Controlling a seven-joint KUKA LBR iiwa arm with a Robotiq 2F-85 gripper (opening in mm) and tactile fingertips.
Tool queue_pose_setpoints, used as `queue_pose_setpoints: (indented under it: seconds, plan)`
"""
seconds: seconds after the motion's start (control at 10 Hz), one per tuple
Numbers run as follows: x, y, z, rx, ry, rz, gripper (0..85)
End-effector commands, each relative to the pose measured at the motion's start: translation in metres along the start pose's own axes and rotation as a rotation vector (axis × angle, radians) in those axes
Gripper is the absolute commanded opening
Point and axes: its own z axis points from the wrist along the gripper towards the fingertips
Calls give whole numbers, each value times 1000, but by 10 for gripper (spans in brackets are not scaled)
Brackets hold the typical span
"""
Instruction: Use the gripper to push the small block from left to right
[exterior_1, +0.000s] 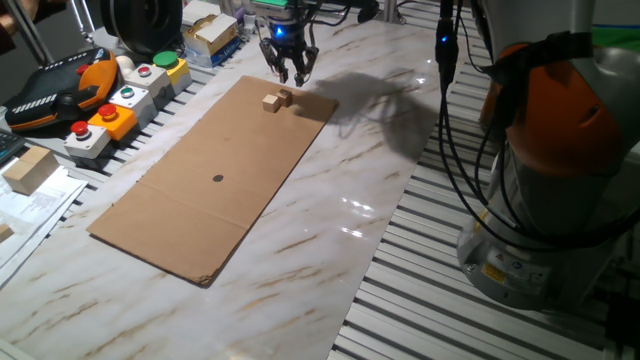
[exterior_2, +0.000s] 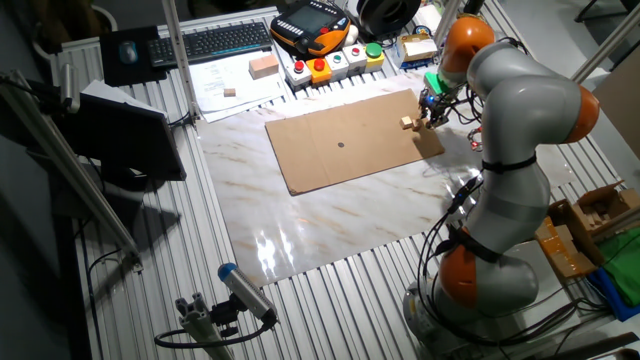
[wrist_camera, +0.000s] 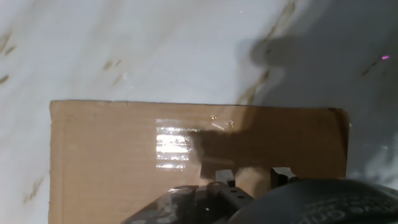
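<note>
A small tan wooden block (exterior_1: 277, 100) lies near the far end of a brown cardboard sheet (exterior_1: 215, 190) on the marble table. My gripper (exterior_1: 292, 78), a black claw under a wrist with a blue light, hangs just behind the block and slightly above it, without touching it. In the other fixed view the block (exterior_2: 407, 123) sits just left of the gripper (exterior_2: 430, 108). The hand view shows only two short fingertips (wrist_camera: 225, 176) set apart over the cardboard (wrist_camera: 124, 162), with nothing between them. The block is out of the hand view.
Button boxes (exterior_1: 120, 100) and an orange teach pendant (exterior_1: 60, 85) line the table's left side, with a larger wooden block (exterior_1: 28, 168) on papers. The arm's base (exterior_1: 550, 200) stands to the right, with cables. A keyboard (exterior_2: 225, 40) lies at the back.
</note>
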Motion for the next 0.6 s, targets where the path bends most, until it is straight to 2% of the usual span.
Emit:
queue_pose_setpoints:
  seconds: [0.0, 0.3, 0.5]
  plan:
    - [0, 0, 0, -1, 2, -3, 380]
    - [-2, 3, 2, -12, 3, -17, 383]
    - [-8, 10, 5, -20, 5, -12, 390]
